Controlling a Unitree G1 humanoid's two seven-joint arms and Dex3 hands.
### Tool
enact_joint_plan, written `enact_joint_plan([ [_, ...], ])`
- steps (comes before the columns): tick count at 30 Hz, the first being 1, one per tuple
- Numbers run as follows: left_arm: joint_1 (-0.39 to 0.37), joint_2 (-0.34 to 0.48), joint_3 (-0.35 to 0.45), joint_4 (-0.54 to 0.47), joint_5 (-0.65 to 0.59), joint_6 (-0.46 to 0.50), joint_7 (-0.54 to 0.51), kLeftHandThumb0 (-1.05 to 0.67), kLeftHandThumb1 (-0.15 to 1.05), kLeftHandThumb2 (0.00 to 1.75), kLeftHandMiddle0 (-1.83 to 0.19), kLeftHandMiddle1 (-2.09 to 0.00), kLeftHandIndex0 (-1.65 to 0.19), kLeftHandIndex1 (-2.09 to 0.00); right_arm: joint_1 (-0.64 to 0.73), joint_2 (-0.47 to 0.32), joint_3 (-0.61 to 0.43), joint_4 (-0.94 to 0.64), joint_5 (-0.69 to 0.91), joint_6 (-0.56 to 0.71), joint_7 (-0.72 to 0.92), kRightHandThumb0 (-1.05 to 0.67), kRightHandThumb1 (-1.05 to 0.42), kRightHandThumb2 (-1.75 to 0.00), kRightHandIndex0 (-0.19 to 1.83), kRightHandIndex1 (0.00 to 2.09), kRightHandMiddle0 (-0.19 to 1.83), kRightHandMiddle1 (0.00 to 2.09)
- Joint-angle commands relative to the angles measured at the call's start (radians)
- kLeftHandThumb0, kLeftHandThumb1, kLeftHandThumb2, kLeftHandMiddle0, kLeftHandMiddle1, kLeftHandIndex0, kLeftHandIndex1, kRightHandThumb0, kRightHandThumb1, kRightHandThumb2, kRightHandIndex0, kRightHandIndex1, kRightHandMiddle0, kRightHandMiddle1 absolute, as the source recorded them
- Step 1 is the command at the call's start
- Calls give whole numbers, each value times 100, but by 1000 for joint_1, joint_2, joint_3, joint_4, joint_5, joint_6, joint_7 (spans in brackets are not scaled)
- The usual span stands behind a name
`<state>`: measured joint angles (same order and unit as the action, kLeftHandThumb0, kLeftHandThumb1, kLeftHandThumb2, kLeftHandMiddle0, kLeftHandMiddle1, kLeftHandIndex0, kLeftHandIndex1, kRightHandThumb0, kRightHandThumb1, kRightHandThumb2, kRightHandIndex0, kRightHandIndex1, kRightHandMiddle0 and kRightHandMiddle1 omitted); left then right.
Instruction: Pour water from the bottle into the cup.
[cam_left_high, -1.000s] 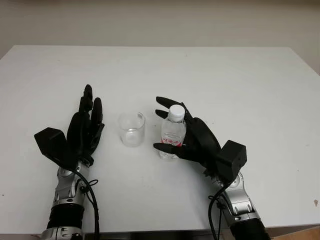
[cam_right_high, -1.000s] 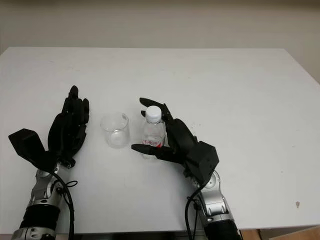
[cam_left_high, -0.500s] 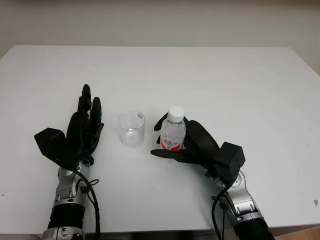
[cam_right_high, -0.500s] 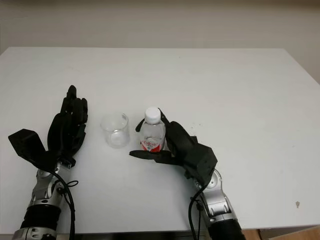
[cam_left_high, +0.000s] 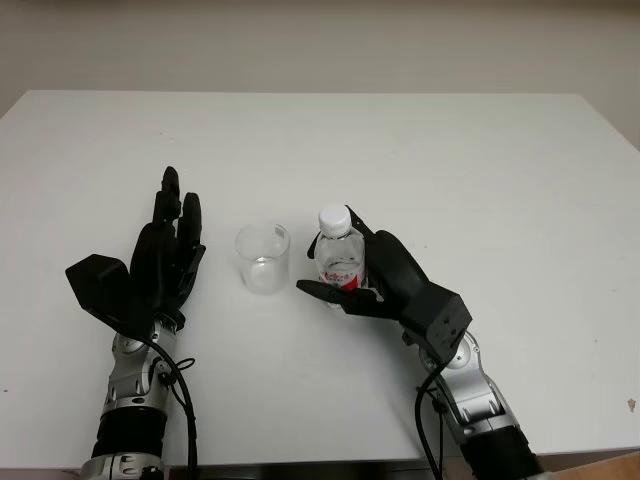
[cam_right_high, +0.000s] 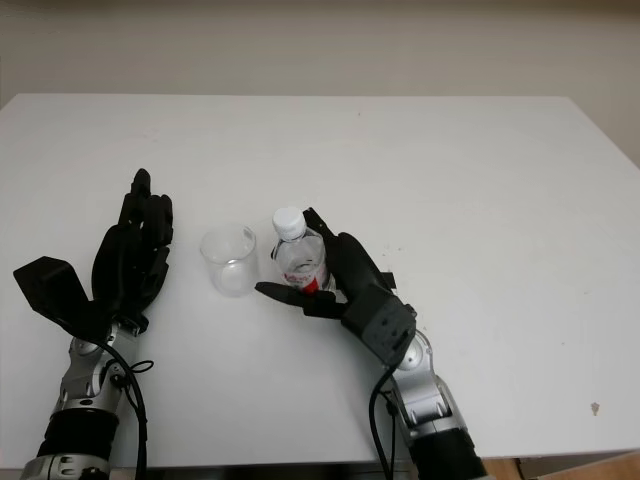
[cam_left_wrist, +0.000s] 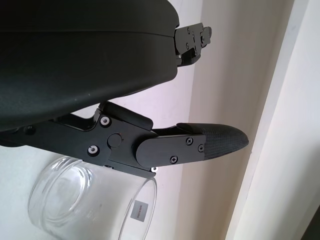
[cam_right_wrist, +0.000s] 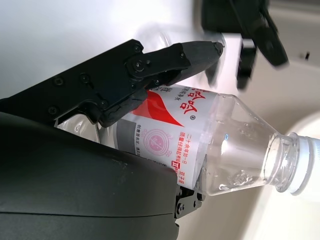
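**A:** Where is the bottle (cam_left_high: 339, 255)?

**B:** In the right hand (cam_left_high: 385, 280), toward the table's (cam_left_high: 480, 170) near edge and about midway between its left and right edges. The fingers are wrapped round the body at the red-and-white label (cam_right_wrist: 172, 135); one finger (cam_right_wrist: 165, 62) lies across the label's front and the palm backs it from the other side.

**A:** Upright?

**B:** Roughly, with its neck leaning a little toward the cup (cam_left_high: 263, 258). The white cap (cam_left_high: 334, 217) is on. Whether its base touches the table I cannot tell, since the fingers hide it.

**A:** And the cup?

**B:** A clear glass standing upright on the table, just left of the bottle, mouth up. It has a small white sticker (cam_left_wrist: 138, 210) on its wall. Cup and bottle are near each other but apart. The lower finger of the right hand points toward the cup's base without reaching it.

**A:** The left hand (cam_left_high: 165, 260)?

**B:** It holds nothing. It is open, fingers pointing toward the far edge, just left of the cup and not touching it. From its wrist camera one finger (cam_left_wrist: 200, 145) reaches out above the cup's rim.

**A:** So the cup sits between the two hands?

**B:** Yes, the left hand on one side, the right hand with the bottle on the other. Both forearms come in over the near edge.
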<state>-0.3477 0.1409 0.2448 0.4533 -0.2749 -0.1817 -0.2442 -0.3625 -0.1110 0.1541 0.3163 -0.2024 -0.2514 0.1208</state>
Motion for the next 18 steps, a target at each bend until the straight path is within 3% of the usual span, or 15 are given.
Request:
enact_joint_plan([
  [1, 1, 8, 1, -18, -3, 8, -4, -74, 105, 44, 15, -6, 16, -6, -87, 2, -7, 51, -16, -26, -28, -37, -105, -47, 183, 209, 175, 209],
  [5, 2, 11, 0, -22, -3, 13, -11, -74, 105, 44, 16, -5, 16, -6, -241, -29, -4, 242, -63, -112, -78, -36, -105, -45, 180, 209, 151, 209],
  [12, 7, 10, 0, -29, 0, 21, -8, -75, 105, 42, 16, -5, 17, -5, -495, -124, 67, 595, -232, -276, -204, -41, -105, -35, 137, 209, 108, 209],
  [18, 17, 7, -1, -37, -1, 22, -9, -75, 105, 43, 17, -5, 17, -5, -626, -165, 159, 755, -373, -337, -339, -40, -105, -31, 128, 209, 94, 209],
])
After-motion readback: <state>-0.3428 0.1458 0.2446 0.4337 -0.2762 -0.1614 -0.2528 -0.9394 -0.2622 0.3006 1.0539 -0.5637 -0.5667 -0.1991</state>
